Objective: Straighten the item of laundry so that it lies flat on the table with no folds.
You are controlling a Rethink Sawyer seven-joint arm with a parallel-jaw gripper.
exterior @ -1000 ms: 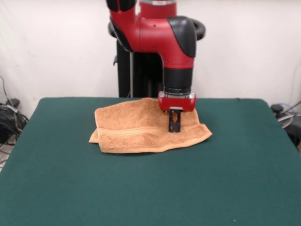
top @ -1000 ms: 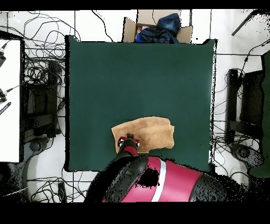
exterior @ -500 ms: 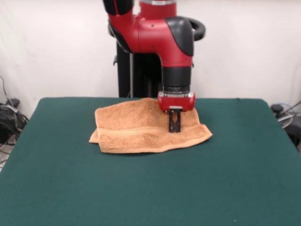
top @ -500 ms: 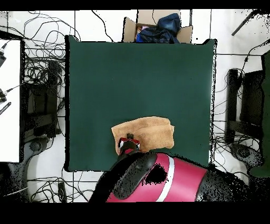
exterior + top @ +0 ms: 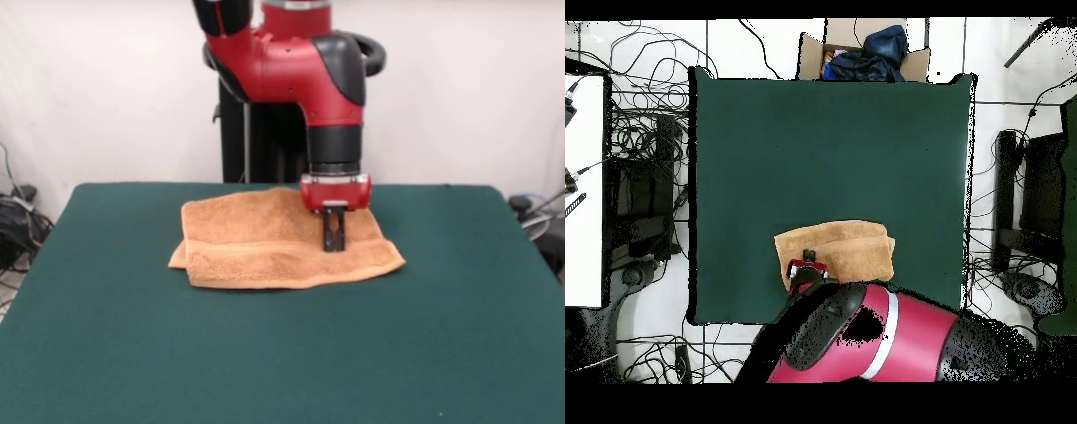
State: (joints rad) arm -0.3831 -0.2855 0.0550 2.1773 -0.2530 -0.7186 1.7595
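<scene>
Towel [image 5: 265, 243] sits on worktop [image 5: 265, 353] toward pedestal side, folded double, woven band showing along front layer. Gripper [image 5: 333, 244] down on towel's right part, fingers nearly together; looks pinched on top layer, but you cannot confirm cloth between them. Risk: you drag both layers at once, so fold slides instead of opening. Thin pinch may slip. Terry pile soft, thick, grips green felt.

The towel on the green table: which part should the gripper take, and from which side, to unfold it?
Probably the upper layer's free edge near the gripper, taken from straight above. The towel lies doubled, with a stacked edge along its front in the front view, so lifting only the top layer and drawing it across the table should open it.
</scene>
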